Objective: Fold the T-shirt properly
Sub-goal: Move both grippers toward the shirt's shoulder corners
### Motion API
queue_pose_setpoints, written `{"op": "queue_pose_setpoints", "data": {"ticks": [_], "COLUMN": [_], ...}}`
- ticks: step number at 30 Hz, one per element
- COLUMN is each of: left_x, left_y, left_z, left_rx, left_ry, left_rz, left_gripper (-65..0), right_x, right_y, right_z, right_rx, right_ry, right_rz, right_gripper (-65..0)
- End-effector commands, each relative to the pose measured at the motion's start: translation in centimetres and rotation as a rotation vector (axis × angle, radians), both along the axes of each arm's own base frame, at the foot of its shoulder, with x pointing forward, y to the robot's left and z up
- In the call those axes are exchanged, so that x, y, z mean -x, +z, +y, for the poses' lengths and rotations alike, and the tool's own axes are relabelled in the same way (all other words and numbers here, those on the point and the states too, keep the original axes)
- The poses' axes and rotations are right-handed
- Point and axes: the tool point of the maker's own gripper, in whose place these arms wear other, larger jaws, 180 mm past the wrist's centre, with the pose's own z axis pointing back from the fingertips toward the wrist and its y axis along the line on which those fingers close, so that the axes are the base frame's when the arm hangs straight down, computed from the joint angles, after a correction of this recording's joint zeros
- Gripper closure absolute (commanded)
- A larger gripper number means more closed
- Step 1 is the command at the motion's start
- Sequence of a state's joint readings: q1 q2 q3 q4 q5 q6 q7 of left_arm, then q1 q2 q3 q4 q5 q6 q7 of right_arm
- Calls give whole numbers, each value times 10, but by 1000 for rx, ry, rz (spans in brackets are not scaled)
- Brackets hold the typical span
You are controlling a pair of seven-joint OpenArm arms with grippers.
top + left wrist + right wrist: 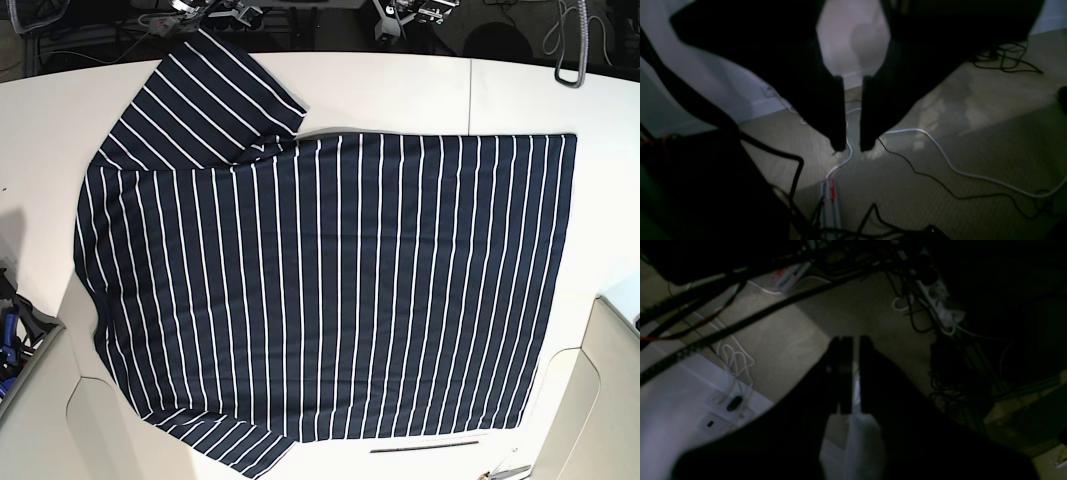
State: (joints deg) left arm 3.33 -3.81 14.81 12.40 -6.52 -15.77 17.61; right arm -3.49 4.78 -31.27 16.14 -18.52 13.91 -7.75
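The T-shirt [330,290], dark navy with thin white stripes, lies spread flat on the white table [400,90] in the base view. Its hem points right and one sleeve [210,90] reaches toward the back left. Neither gripper shows in the base view. The left wrist view has my left gripper [853,146] hanging over the carpet floor, its fingers a narrow gap apart with nothing between them. In the right wrist view my right gripper [853,340] also hangs over the floor, its dark fingers nearly together and empty.
White and black cables [957,170] and a power strip [829,200] lie on the carpet below the left arm. Another power strip [942,306] and tangled leads lie below the right. Blue-black gear [8,330] sits at the table's left edge.
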Motion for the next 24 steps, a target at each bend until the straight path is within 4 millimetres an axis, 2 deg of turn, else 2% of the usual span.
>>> {"op": "queue_pose_setpoints", "data": {"ticks": [1,6,14,19,24], "left_x": [2,8,24,32,41], "left_y": [1,0,11,14,21], "left_z": [-1,4,-17,-17,-8], "left_rx": [8,11,175,186,183], "left_ry": [1,2,-23,-31,-47], "left_rz": [7,-14,-9,-31,-56], "left_gripper": [-104,-104,-104,-104,-104], "right_x": [2,11,30,32,48], "right_y": [0,1,6,10,17], "right_z": [-2,-5,-17,-30,-40], "right_rx": [-2,2,-31,-33,-41], "right_ry": [7,6,26,37,48], "right_rz": [5,19,80,59,50], "right_gripper": [-28,-28,-28,-28,-28]}}
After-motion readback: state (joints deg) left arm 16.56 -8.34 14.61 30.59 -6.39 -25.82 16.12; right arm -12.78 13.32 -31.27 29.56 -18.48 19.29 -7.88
